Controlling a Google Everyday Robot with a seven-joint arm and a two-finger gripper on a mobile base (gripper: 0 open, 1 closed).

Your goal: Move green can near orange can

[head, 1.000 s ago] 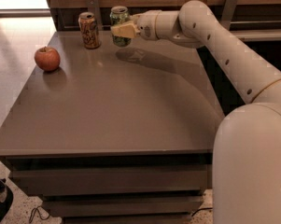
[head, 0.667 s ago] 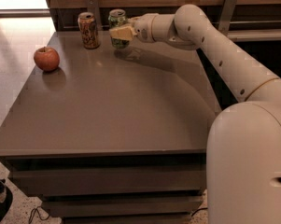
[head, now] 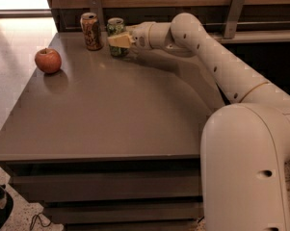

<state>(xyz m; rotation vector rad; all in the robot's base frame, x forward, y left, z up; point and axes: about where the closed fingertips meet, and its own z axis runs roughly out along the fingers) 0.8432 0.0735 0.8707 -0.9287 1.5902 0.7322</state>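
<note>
The green can [head: 114, 28] stands upright at the far edge of the brown table [head: 115, 119], a short gap to the right of the orange can [head: 91, 32]. My gripper [head: 117, 40] reaches in from the right and is shut on the green can, with a pale yellow finger [head: 121, 39] across its front. The can's base is at or just above the tabletop. The orange can stands upright and untouched.
A red apple [head: 48, 60] sits near the table's left edge. A wooden wall with metal brackets [head: 235, 11] runs behind the table. My arm [head: 217, 61] spans the table's right side, and my white base [head: 250, 167] is at front right.
My gripper has moved a little to the left with the green can, narrowing the gap to the orange can. The orange can and apple have not moved.
</note>
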